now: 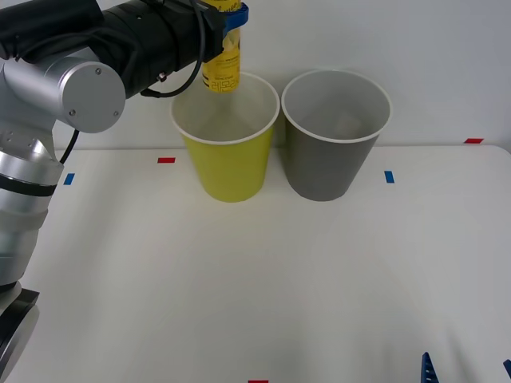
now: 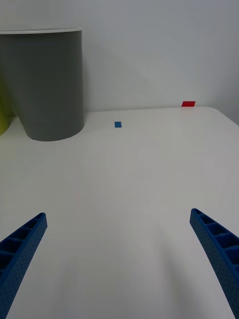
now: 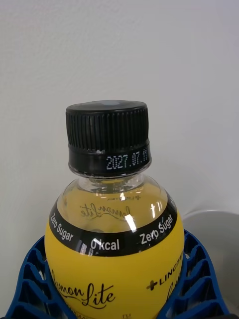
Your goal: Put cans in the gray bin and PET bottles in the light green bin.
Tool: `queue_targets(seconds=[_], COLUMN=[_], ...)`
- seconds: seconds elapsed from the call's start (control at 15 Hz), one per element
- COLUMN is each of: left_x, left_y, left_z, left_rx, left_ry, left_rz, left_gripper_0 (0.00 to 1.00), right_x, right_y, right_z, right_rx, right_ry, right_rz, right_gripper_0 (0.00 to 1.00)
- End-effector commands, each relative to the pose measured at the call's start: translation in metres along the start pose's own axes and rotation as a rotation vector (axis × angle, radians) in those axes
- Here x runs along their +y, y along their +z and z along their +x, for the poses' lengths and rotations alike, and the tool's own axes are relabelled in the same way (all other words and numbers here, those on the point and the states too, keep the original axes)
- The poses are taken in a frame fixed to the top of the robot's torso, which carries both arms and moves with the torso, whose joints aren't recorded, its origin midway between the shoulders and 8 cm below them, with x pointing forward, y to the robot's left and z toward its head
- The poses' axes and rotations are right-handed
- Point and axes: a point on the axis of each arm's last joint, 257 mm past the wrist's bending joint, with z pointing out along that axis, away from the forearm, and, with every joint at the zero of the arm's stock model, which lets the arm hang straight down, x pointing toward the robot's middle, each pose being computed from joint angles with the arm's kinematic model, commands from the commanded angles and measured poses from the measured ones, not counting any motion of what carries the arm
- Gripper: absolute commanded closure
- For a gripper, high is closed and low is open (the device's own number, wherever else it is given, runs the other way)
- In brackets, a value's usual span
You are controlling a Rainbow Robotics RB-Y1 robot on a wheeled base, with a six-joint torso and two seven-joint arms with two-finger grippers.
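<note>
Bins (image 1: 231, 171) (image 1: 327, 167) on white table (image 1: 263, 279)

- White counter (image 1: 255, 279), wide and bare in the near part.
- Light green bin (image 1: 227, 152) upright at far centre-left, just beside gray bin (image 1: 329, 148) on its right.
- Red tape marks (image 1: 166, 160) and blue tape marks (image 1: 389, 176) scattered along far edge and sides.

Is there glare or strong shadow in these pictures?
Left wrist view: small white glints on the PET bottle, held in the left hand. Front view: soft shadows under the light green bin and gray bin. Right wrist view: faint shadow beneath the open right hand.
</note>
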Motion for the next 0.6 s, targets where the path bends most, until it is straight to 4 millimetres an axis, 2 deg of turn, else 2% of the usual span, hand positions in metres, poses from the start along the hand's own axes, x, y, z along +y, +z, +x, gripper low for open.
queue_targets(seconds=[0.07,0.2,0.33,0.4,0.47,0.6], left_x=[-0.0007,-0.0037,-0.0061,-0.0043,-0.0043,-0.0011], left_y=[0.0066,0.0068,0.0068,0.0060,0.0052,0.0004], left_z=[0.0100,0.0100,0.0095,0.0091,0.0093,0.0077], left_rx=[-0.007,-0.008,-0.010,-0.010,-0.009,-0.001], left_ry=[-0.008,-0.023,-0.037,-0.038,-0.040,-0.039], left_rz=[-0.002,0.009,0.018,0.017,0.019,0.027], left_gripper_0=[1.00,0.97,0.43,0.09,0.00,0.00], right_x=[0.0000,0.0000,0.0000,0.0000,0.0000,0.0000], right_y=[0.0000,0.0000,0.0000,0.0000,0.0000,0.0000], right_z=[0.0000,0.0000,0.0000,0.0000,0.0000,0.0000], right_rx=[0.000,0.000,0.000,0.000,0.000,0.000], right_ry=[0.000,0.000,0.000,0.000,0.000,0.000], right_rz=[0.000,0.000,0.000,0.000,0.000,0.000], right_gripper_0=[0.00,0.00,0.00,0.00,0.00,0.00])
